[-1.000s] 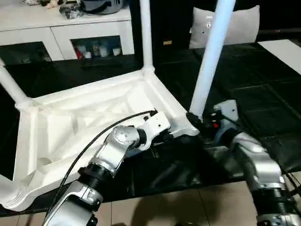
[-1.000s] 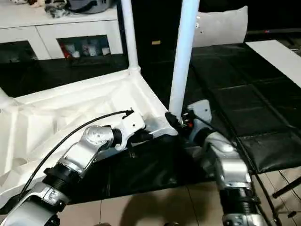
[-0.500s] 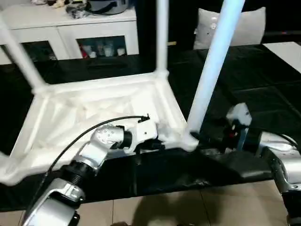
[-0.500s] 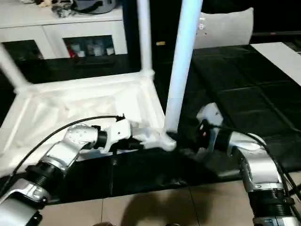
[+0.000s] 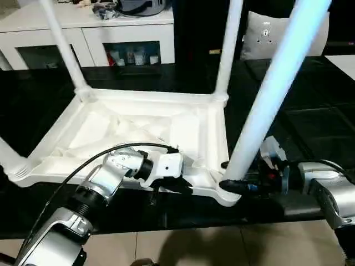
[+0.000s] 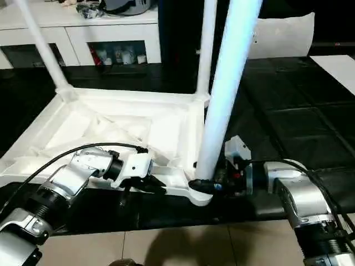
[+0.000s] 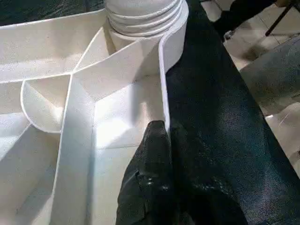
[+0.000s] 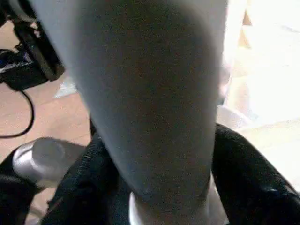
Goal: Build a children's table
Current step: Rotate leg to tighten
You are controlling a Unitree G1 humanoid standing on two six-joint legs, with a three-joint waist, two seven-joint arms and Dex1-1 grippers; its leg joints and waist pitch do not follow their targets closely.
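Observation:
The children's table lies upside down on a black mat, its ribbed top (image 5: 138, 124) facing up. Legs stand in its corners: far left (image 5: 61, 44), far right (image 5: 227, 50), near left and near right (image 5: 272, 94). My left gripper (image 5: 180, 185) is shut on the top's near rim, close to the near right socket (image 7: 140, 14); in the left wrist view the black fingers (image 7: 154, 154) pinch that thin wall. My right gripper (image 6: 208, 185) reaches in from the right at the base of the near right leg (image 8: 150, 84), with a finger pressed on each side of it.
A white cabinet with glass doors (image 5: 111, 33) stands behind the table, with clutter on top. A white pillow (image 5: 260, 36) leans at the back right. The black mat (image 5: 310, 127) ends near my arms, where tiled floor (image 5: 194, 249) begins.
The view has swung, so the table sits differently in the picture. My right gripper, off to the right of the leg half a second ago, is back around its base. The left gripper keeps its hold.

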